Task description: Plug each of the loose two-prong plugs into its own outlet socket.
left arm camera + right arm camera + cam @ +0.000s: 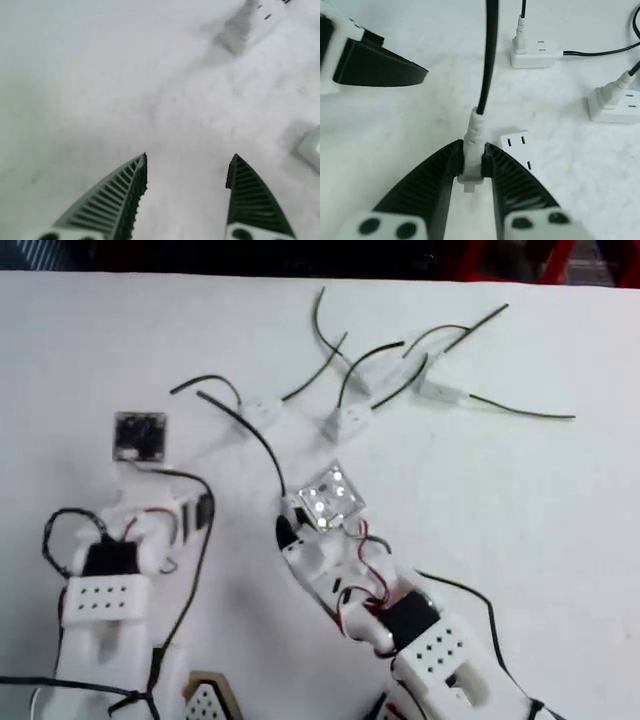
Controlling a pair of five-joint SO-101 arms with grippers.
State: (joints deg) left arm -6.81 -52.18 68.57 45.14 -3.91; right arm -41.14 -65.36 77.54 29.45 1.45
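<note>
On the white table (560, 540), seen from high up, my left arm (105, 585) sits at the near left side and my right arm (425, 640) at the near right side. My right arm has a small bright light (330, 495) on its wrist. A long black cord (256, 433) runs from the tip of that arm out across the table. Farther back lie some white sockets (350, 422) with thin dark wires going every which way.

From my left wrist, I see my left gripper (187, 162) above bare table. Its two fingers (122, 197) are spread wide and hold nothing. Far ahead lies a blurry white piece (240, 27); I cannot tell what it is.

From my right wrist, I see my right gripper (473, 148) squeezed tight on the white plug (474, 127). The plug stands up straight between my fingers, and the black cord goes up out of its top. Just beside it, on the table, lies the free socket (516, 142), with its little slots showing. The plug is not in it. Two more sockets lie farther off, and each one has a plug pushed in. One dark finger of my left gripper is close by too.
</note>
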